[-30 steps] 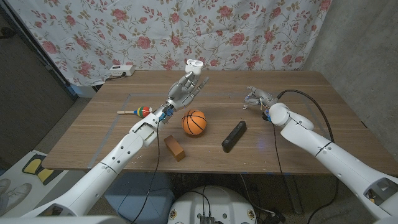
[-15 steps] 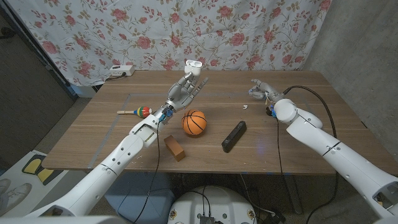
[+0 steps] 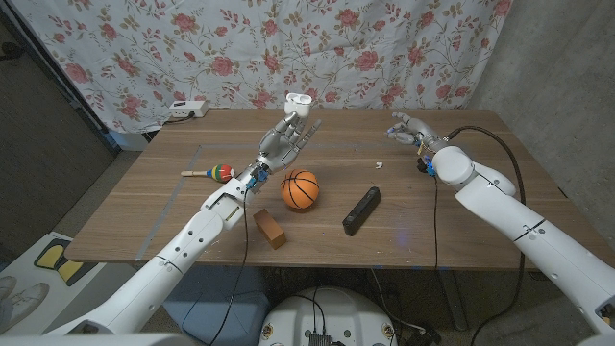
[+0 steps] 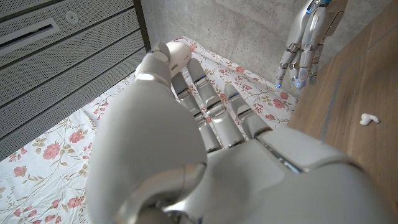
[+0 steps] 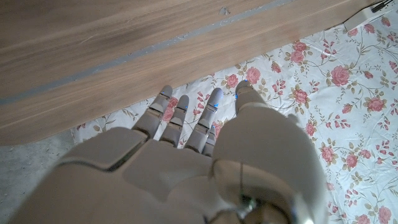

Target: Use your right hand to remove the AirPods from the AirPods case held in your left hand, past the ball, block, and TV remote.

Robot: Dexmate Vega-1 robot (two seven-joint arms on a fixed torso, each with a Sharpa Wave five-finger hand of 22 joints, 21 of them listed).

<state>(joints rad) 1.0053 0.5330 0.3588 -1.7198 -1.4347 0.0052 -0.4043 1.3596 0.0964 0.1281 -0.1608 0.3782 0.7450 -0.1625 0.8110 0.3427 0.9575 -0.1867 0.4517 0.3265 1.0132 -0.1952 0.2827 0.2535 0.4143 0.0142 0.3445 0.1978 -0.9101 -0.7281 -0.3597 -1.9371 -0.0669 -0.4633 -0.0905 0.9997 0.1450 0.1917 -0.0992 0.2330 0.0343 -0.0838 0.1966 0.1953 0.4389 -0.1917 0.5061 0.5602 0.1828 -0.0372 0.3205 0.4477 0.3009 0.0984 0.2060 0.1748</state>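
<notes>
The left hand is standing raised above the table, fingers reaching up and closing round the case at their tips. The case is sitting open, lid up; whether anything is lying inside it is hard to tell at this size. In the left wrist view the case is showing past the knuckles of the left hand.

The right hand is hovering over the far right part of the table, fingers apart and loosely curved, gripping nothing. In the right wrist view its fingers are lying spread and bare.

One AirPod is lying on the table, near the right hand and apart from it; it is also showing in the left wrist view.

The ball, the block and the remote are lying in a row nearer the robot
</notes>
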